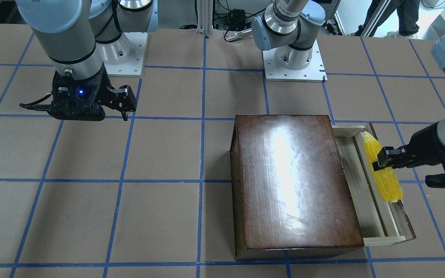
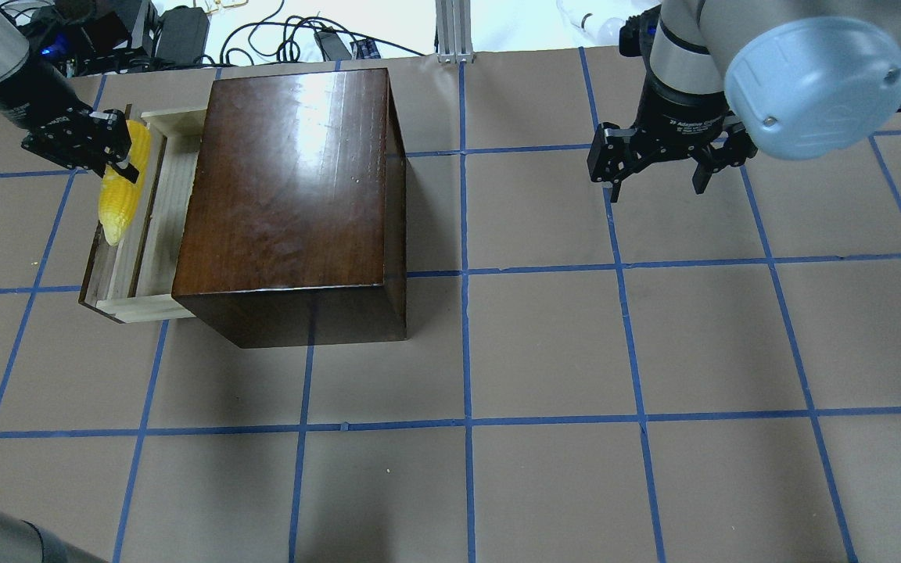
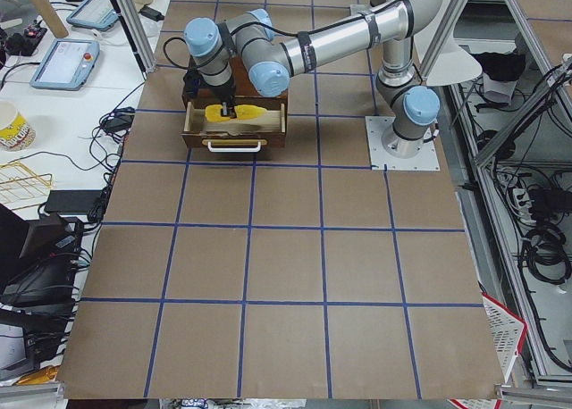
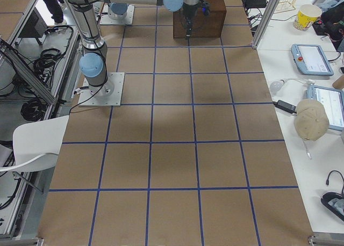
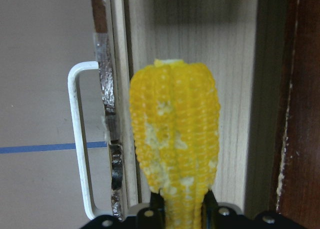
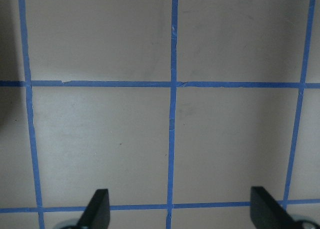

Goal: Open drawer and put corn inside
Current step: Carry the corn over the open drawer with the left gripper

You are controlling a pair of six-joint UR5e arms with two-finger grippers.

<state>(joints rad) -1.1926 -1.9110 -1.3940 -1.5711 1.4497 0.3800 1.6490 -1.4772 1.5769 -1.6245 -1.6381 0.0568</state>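
The drawer (image 2: 163,195) of the dark-brown box (image 2: 294,188) is pulled open, showing its pale wood tray (image 1: 352,170) and white pull (image 5: 77,139). My left gripper (image 2: 118,152) is shut on the yellow corn (image 2: 123,195) near its middle and holds it lengthwise over the drawer, close to its front panel (image 1: 404,216). In the left wrist view the corn (image 5: 175,144) hangs over the tray floor (image 5: 240,89) with the fingers (image 5: 156,205) on both sides. I cannot tell if it touches the wood. My right gripper (image 2: 656,188) is open and empty, far from the box above the bare table.
The brown tabletop has a grid of blue tape lines (image 2: 466,270). Both arm bases (image 1: 294,65) stand at the robot's side of the table. Cables and equipment (image 2: 184,31) lie beyond the far edge behind the box.
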